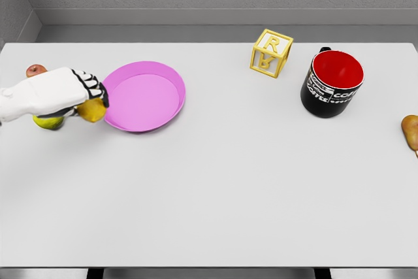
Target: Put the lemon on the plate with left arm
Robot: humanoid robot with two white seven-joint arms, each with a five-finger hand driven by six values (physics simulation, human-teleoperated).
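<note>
Lemon (92, 111), yellow and smooth, is sitting in our left robot hand (83, 96), whose fingers are curling around it just beside the left rim of the pink plate (171, 106) on the white bench (228, 194). Under our forearm a yellow-green fruit (48, 122) is peeking out. Farther back a black mug (333, 84) and a yellow letter block (271, 53) are standing.

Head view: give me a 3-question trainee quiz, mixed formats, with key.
1. True or false: the lemon already lies inside the pink plate.
2. Which hand grasps the lemon: A) left hand B) right hand?
3. Fill in: the black mug is ___ inside.

Key: 1 false, it is at the plate's left rim, in the hand. 2 A. 3 red.
</note>
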